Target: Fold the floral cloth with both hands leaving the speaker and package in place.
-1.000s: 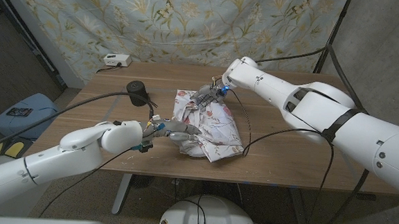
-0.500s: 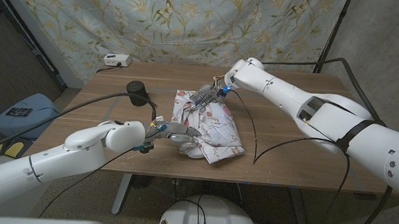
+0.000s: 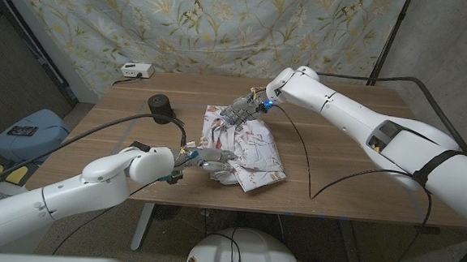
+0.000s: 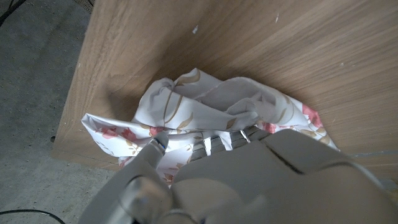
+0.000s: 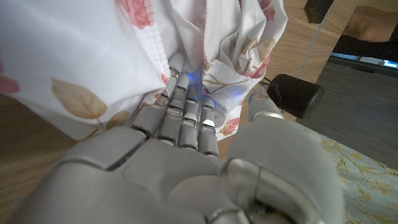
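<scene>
Thin white cotton printed with pink flowers, the floral cloth (image 3: 241, 146) lies rumpled at the middle of the wooden worktop (image 3: 337, 162). It looks light and limp, likely to sag and slide on the smooth wood, so the hemmed edges and corners are the places to take it. The left hand (image 3: 205, 156), centre-left of the frame, has its fingers down on the near bunched edge; whether they pinch it I cannot tell. The right hand (image 3: 239, 111), upper centre, lifts and opens its fingers over the far folds, grip unclear. The black speaker (image 3: 161, 108) stands apart, upper left.
</scene>
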